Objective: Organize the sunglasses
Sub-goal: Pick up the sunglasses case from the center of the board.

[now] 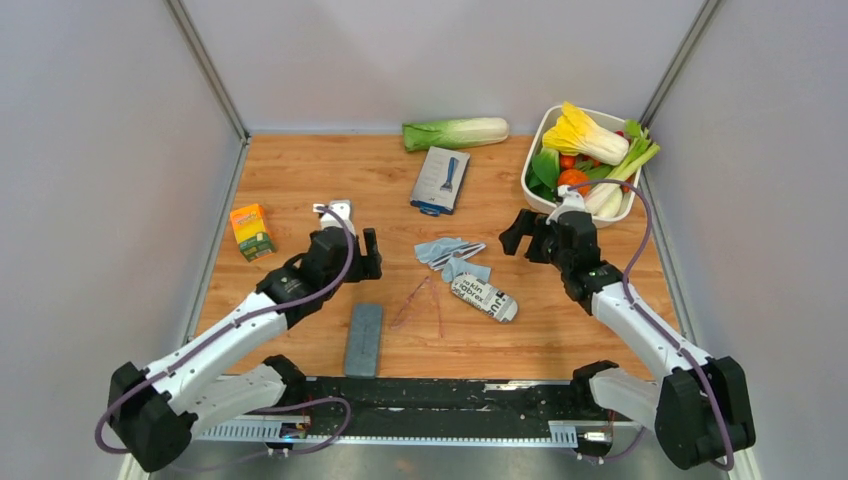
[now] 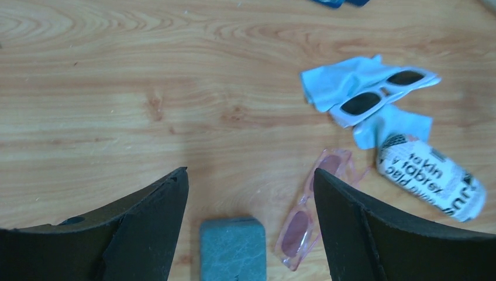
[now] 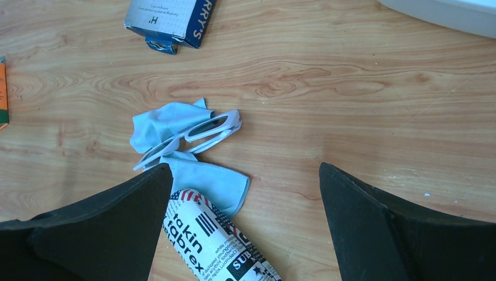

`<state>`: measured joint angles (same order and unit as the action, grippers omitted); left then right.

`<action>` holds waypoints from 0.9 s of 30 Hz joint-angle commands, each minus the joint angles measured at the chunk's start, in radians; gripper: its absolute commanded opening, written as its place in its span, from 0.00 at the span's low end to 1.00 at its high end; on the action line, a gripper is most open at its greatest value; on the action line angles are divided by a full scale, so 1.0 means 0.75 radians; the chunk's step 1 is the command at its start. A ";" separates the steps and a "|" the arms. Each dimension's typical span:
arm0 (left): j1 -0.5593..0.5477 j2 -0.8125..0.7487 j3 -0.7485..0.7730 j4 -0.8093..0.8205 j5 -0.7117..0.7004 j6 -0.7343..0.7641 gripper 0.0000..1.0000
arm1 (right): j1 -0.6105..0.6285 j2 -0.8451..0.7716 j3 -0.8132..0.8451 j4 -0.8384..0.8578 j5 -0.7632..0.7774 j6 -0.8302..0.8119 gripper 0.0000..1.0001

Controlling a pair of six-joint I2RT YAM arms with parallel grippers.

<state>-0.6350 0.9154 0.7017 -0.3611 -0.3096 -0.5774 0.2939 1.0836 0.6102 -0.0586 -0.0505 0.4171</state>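
Tabletop (image 1: 300, 180) of pale wood carries everything, walled in on three sides, with both arms reaching in from the near edge. A white basin (image 3: 456, 12) of vegetables sits in the far right corner and a long cabbage (image 1: 456, 133) lies along the back; both are well apart from the eyewear and look like clutter with no part in the job. Nearer the middle lies a boxed razor (image 1: 440, 180), with an orange carton (image 1: 252, 231) off to the left. The grey case (image 1: 364, 339) lies closed near the front edge, so it would probably have to be opened before anything goes in. A printed pouch (image 1: 484, 297) rests right of centre, touching a light blue cloth (image 2: 333, 82) on which a white-framed pair (image 2: 383, 93) sits. The left gripper (image 2: 250, 175) hovers above the bare wood with its jaws spread wide and nothing between them, its camera looking down on the case end, which suggests it is lining up for a first pick. The right gripper (image 3: 245, 167) is likewise wide apart and empty, above the cloth and pouch. The sunglasses (image 2: 304, 202), thin and pink-lensed, lie flat on the table just right of the case, between it and the pouch, untouched by either arm.
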 commanded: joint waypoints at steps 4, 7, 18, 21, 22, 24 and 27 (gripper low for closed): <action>-0.276 0.199 0.126 -0.504 -0.328 -0.164 0.86 | 0.007 -0.078 0.000 0.049 -0.047 -0.045 1.00; -0.311 0.232 0.136 -0.578 -0.305 -0.214 0.86 | 0.007 -0.093 -0.010 0.060 -0.068 -0.043 1.00; -0.344 0.127 -0.056 -0.445 -0.021 -0.288 0.86 | 0.007 -0.085 -0.014 0.066 -0.098 -0.043 1.00; -0.344 0.115 -0.079 -0.437 0.000 -0.312 0.87 | 0.005 -0.085 -0.014 0.066 -0.098 -0.045 1.00; -0.344 0.111 -0.091 -0.439 0.004 -0.312 0.87 | 0.005 -0.085 -0.014 0.066 -0.100 -0.043 1.00; -0.344 0.115 -0.101 -0.439 0.024 -0.314 0.87 | 0.005 -0.085 -0.018 0.066 -0.102 -0.041 1.00; -0.342 0.127 -0.124 -0.419 0.057 -0.316 0.87 | 0.005 -0.079 -0.018 0.066 -0.104 -0.043 1.00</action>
<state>-0.8886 1.0172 0.6247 -0.7128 -0.3149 -0.7918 0.2943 1.0267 0.6022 -0.0475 -0.1150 0.3981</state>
